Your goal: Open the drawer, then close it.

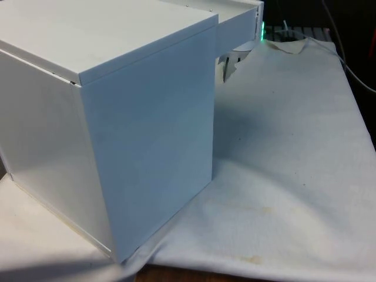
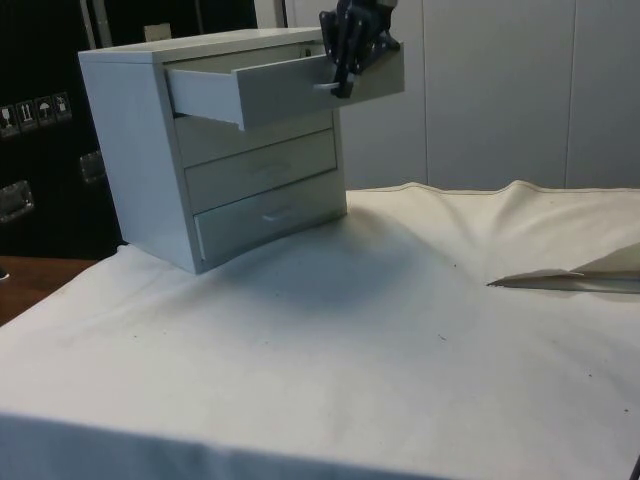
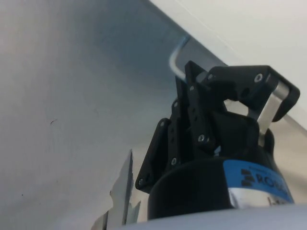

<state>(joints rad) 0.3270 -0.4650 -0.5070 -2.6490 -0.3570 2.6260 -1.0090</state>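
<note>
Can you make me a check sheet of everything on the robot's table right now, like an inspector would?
Surface: white cloth over the table, wrinkled, with a few small dark specks.
Job's things: white chest of drawers with four drawers; the top drawer is pulled out, the three below are shut.
Clutter: a flat pale sheet lies on the cloth, apart from the chest.
Tool: the black tool is at the top drawer's front, fingers closed around its metal handle.
Cables: a grey cable runs past the cloth's far edge in the front view.
Surroundings: dark cabinets behind the chest in the side view, pale panels beside them.
</note>
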